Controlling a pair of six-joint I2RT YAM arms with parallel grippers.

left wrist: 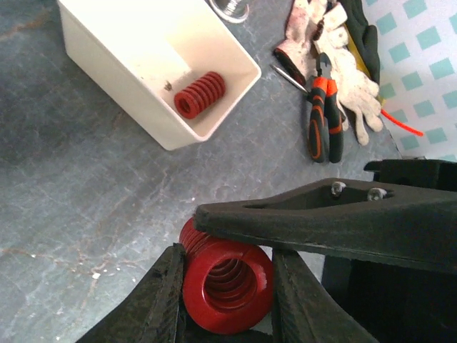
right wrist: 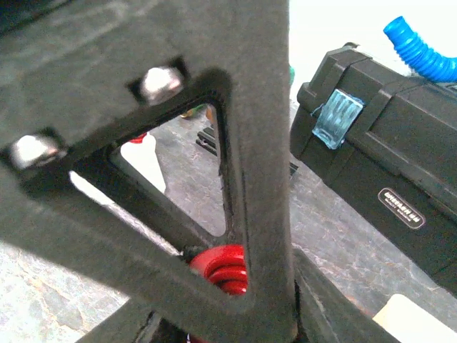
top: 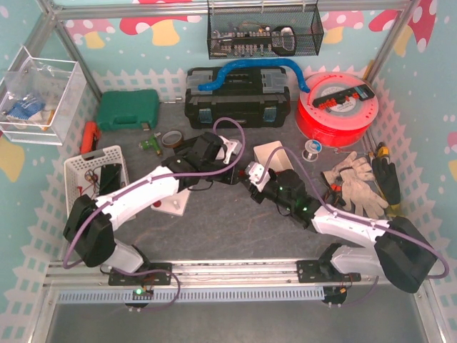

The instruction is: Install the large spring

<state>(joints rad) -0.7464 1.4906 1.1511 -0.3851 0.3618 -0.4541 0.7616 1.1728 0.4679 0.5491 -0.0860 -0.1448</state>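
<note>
**Large spring in hand beside the white bin**

The left gripper (left wrist: pixel 228 268) is clenched on the large spring (left wrist: pixel 235 293), pads on its coil flanks, near the white bin (left wrist: pixel 121 93), on the arm-base side. The right gripper (top: pixel 250 175) lays a finger across the spring, but whether it grasps cannot be told. The spring is judged stiff, dense and slick-painted, so hold the flanks, not the ends. The grey table (left wrist: pixel 86 214) is flat. Pliers (left wrist: pixel 321 114) and gloves (left wrist: pixel 343 64) beyond the bin limit room.

The large red coil spring (left wrist: pixel 225 286) looks like painted metal, smooth with a soft sheen. The left gripper (left wrist: pixel 228 256) has black fingers (left wrist: pixel 158 304) of matt, grainy plastic. The small round screw (right wrist: pixel 158 82) is bare, bright metal. The white rectangular bin (left wrist: pixel 107 71) is smooth plastic. The grey tabletop (left wrist: pixel 71 200) is matt and mottled like stone. The off-white work gloves (left wrist: pixel 350 71) are grubby knitted cloth. The black toolbox (right wrist: pixel 385 179) is hard, faintly textured plastic.
</note>
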